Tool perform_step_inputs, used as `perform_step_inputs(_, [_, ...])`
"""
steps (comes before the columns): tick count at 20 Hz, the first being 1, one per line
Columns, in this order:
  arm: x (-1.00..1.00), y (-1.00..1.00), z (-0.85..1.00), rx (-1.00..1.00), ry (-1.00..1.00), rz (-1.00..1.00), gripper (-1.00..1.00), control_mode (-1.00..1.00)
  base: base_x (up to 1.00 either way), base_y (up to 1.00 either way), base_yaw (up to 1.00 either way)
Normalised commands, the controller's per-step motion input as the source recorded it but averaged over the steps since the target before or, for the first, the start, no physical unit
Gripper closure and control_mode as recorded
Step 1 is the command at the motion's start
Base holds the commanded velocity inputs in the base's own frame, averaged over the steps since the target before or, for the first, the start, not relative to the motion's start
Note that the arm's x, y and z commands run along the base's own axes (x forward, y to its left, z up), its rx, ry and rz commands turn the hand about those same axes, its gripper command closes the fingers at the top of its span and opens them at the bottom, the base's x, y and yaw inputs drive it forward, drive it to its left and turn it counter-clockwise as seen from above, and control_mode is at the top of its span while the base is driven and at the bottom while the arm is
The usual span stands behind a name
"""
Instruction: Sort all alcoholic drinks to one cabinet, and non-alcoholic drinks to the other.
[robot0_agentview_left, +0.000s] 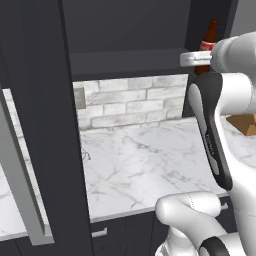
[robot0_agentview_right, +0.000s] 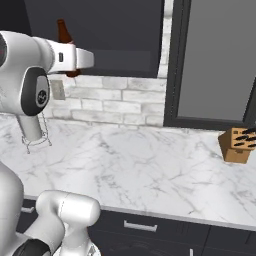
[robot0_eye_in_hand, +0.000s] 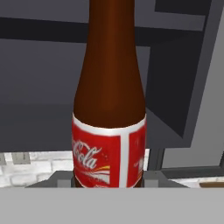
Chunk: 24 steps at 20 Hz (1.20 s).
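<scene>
While clamped on the small dark brown glossy bottle with a red label (robot0_eye_in_hand: 109, 113), two-finger gripper (robot0_eye_in_hand: 108, 181) holds it upright | bottle raised at the open dark charcoal wall cabinet (robot0_agentview_left: 125, 30) — shelf level | below — veined white marble counter (robot0_agentview_right: 150, 170), pale brick backsplash (robot0_agentview_left: 130, 102)

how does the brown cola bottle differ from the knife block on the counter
The brown bottle is tall, slim, glossy dark brown with a red label; the knife block is squat, boxy, pale wood. The bottle is held up at cabinet height by the gripper; the block rests on the marble counter. The bottle stands upright; the block's slotted face tilts.
</scene>
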Motion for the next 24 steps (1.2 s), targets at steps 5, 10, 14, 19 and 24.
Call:
perform_step_inputs(5, [0.26, 0.0, -0.1, 0.0, 0.0, 0.0, 1.0, -1.0, 0.0, 0.0, 0.0])
perform_step_inputs(10, [0.25, 0.0, -0.11, 0.0, 0.0, 0.0, 1.0, -1.0, 0.0, 0.0, 0.0])
perform_step_inputs(14, [0.26, 0.0, -0.11, 0.0, 0.0, 0.0, 1.0, -1.0, 0.0, 0.0, 0.0])
perform_step_inputs(19, [0.27, 0.0, -0.1, 0.0, 0.0, 0.0, 1.0, -1.0, 0.0, 0.0, 0.0])
perform_step_inputs(24, [0.27, 0.0, -0.05, 0.0, 0.0, 0.0, 1.0, -1.0, 0.0, 0.0, 0.0])
